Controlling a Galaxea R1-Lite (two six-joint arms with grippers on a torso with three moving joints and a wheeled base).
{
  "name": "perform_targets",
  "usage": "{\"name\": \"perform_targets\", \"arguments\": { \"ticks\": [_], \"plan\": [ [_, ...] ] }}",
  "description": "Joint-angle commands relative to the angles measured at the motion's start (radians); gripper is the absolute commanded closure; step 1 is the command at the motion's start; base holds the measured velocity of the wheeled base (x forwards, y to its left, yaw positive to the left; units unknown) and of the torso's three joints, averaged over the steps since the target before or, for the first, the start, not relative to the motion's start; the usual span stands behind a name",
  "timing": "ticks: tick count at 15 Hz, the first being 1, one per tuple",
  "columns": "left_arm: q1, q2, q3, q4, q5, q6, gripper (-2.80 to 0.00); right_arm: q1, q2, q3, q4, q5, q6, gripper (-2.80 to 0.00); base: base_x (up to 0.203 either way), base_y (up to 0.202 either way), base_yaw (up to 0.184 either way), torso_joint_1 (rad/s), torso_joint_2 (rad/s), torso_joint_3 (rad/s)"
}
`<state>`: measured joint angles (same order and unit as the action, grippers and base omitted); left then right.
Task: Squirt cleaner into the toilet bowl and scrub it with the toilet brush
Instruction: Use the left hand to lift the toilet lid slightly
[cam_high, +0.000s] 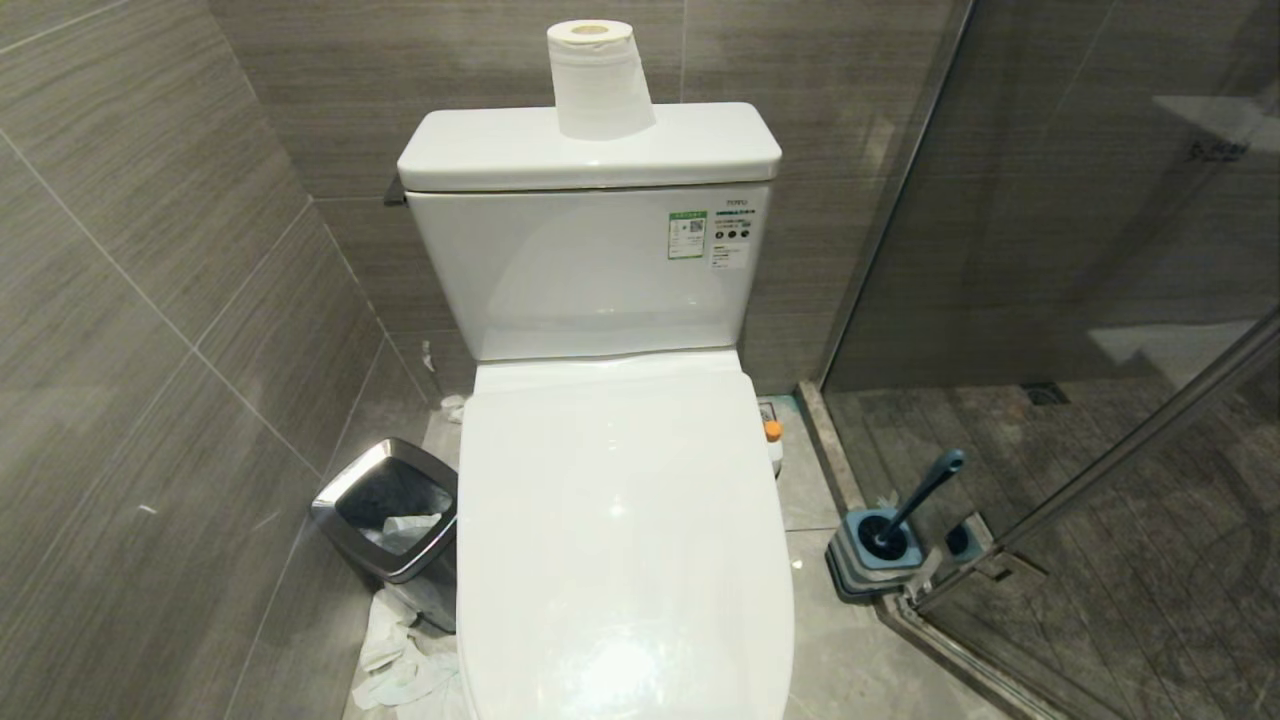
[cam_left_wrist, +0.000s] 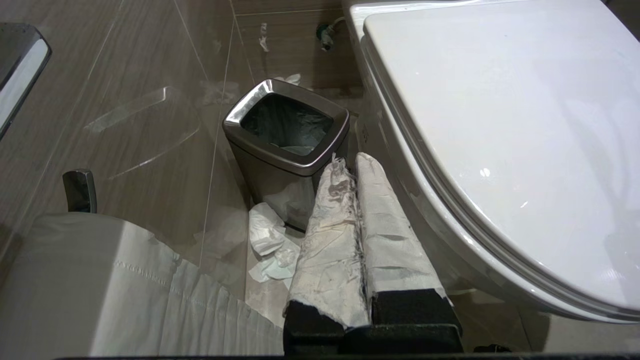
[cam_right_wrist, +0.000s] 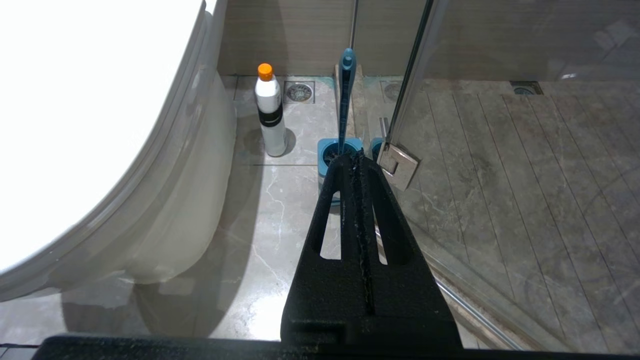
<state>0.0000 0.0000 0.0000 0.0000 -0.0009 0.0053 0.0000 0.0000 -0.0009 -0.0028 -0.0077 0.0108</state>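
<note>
- The left gripper (cam_left_wrist: 356, 162), closed on nothing, hung beside the bin (cam_left_wrist: 286, 131), left of the closed toilet lid (cam_high: 620, 520).
- The bottle (cam_right_wrist: 270, 112) stood upright right of the toilet.
- The brush (cam_right_wrist: 345, 95) stood in its holder (cam_high: 878, 550), directly ahead of the right gripper (cam_right_wrist: 356, 161), closed and empty, the nearer arm.

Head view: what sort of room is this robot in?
A bathroom, most likely a small home or hotel one: a white toilet with its lid shut, a toilet brush by a glass shower screen, and a waste bin.
</note>
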Motion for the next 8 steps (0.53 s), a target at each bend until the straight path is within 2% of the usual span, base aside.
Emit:
{"name": "perform_targets", "arguments": {
  "ticks": [1,8],
  "plan": [
    [0.000,0.000,0.000,0.000,0.001,0.001,0.00,0.000,0.000,-0.001,0.000,0.000,0.000,0.00,0.000,0.000,0.000,0.000,0.00,0.000],
    [0.000,0.000,0.000,0.000,0.001,-0.001,0.00,0.000,0.000,0.000,0.000,0.000,0.000,0.00,0.000,0.000,0.000,0.000,0.00,0.000]
  ]
}}
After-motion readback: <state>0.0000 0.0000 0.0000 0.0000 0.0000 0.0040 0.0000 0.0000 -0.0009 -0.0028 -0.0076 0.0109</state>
